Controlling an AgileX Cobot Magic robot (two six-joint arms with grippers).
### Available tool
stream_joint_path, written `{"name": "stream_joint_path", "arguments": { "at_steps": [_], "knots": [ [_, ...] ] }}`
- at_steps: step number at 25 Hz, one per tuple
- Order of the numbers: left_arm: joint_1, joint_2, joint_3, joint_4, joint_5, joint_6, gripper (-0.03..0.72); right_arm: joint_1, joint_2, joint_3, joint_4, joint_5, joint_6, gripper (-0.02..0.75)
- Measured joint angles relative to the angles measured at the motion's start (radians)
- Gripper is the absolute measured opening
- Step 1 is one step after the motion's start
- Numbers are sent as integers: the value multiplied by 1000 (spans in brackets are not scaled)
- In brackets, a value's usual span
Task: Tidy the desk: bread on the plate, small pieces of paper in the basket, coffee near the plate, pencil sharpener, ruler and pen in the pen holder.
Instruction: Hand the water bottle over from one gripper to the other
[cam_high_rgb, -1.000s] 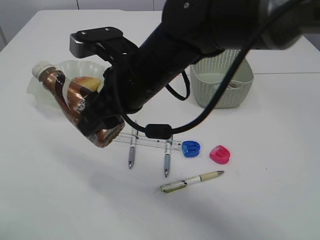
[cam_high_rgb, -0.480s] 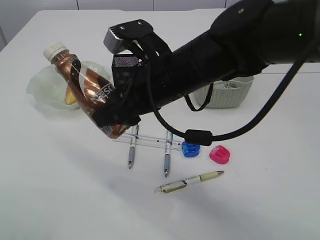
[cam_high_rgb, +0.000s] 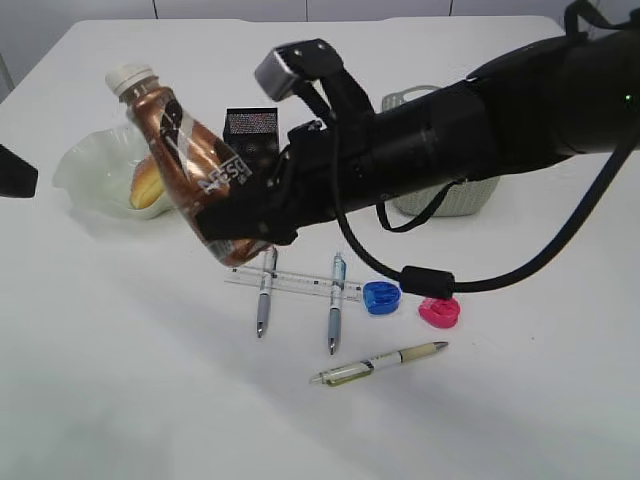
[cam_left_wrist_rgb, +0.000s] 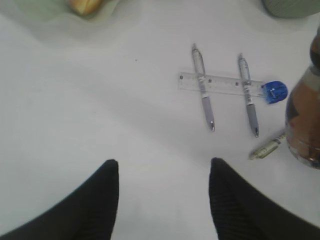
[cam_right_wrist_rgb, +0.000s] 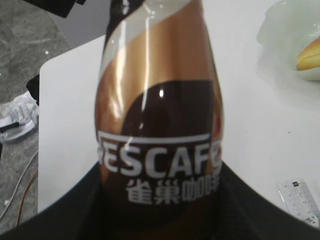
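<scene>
right fingers (cam_high_rgb: 240, 225) pinching Nescafé coffee bottle (cam_high_rgb: 190, 160), tilted, moving away from bread plate (cam_high_rgb: 95, 170); left fingers (cam_left_wrist_rgb: 162, 195) spread, moving over counter (cam_left_wrist_rgb: 100, 115).

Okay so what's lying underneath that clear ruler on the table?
Two pens cross under the ruler, side by side, tips toward the camera. A blue sharpener sits at the ruler's right end; whether it tucks under the ruler can't be told.

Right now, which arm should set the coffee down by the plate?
The right arm. Its fingers already grip the coffee bottle, held tilted in the air just right of the plate. The left fingers hold nothing, moving open above bare table.
</scene>
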Motion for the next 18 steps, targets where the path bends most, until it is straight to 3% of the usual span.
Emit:
{"name": "stream_joint_path", "arguments": {
  "at_steps": [4, 8, 18],
  "knots": [
    [0, 0, 0, -134, -25, 176, 425, -48, -4, 2, 86, 69, -24, 376],
    [0, 0, 0, -343, -48, 398, 425, -84, -8, 2, 136, 137, -34, 376],
    [0, 87, 0, -861, -26, 772, 426, -104, -10, 2, 205, 235, -50, 376]
  ]
}}
